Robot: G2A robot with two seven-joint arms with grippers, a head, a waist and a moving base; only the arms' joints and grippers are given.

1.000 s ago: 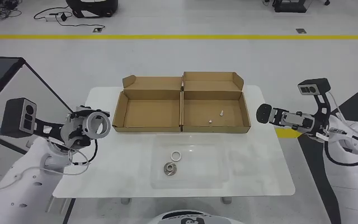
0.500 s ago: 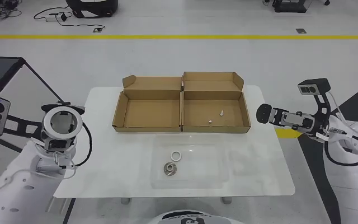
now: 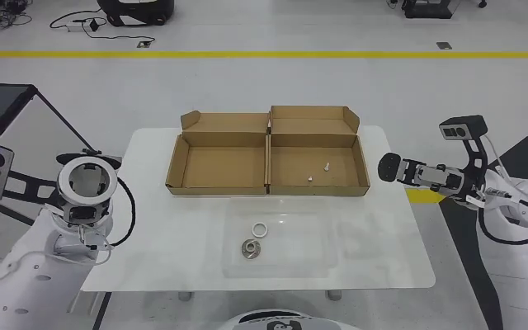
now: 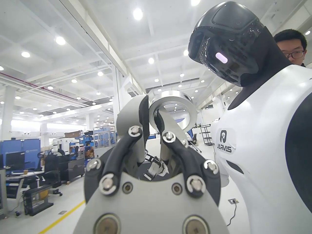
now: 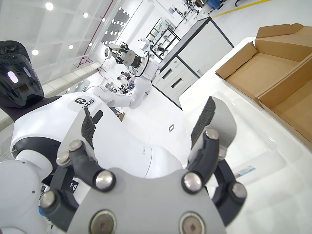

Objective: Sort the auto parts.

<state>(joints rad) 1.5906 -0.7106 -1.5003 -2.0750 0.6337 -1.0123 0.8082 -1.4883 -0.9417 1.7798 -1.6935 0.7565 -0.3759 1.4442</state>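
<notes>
A large metal ring (image 3: 68, 181) is held up off the table's left side, its opening facing the top camera. My left gripper (image 4: 152, 116) is shut on the ring's (image 4: 189, 107) rim. Off the table's right edge, my right gripper (image 3: 388, 167) stands open (image 5: 148, 120) with nothing between its fingers. A clear tray (image 3: 309, 256) at the table's front holds a white ring (image 3: 259, 228) and a metal washer (image 3: 249, 247). The right-hand cardboard box (image 3: 346, 175) holds two small white parts (image 3: 328, 165). The left-hand box (image 3: 219, 165) has nothing in it.
The two open boxes stand side by side at the back of the white table (image 3: 388, 247), flaps up. A black-framed stand (image 3: 25, 103) is off to the left. A person stands behind the robot in the left wrist view.
My left arm has swung left, away from the table, and turned the ring up to face the top camera. The right arm has kept still.
</notes>
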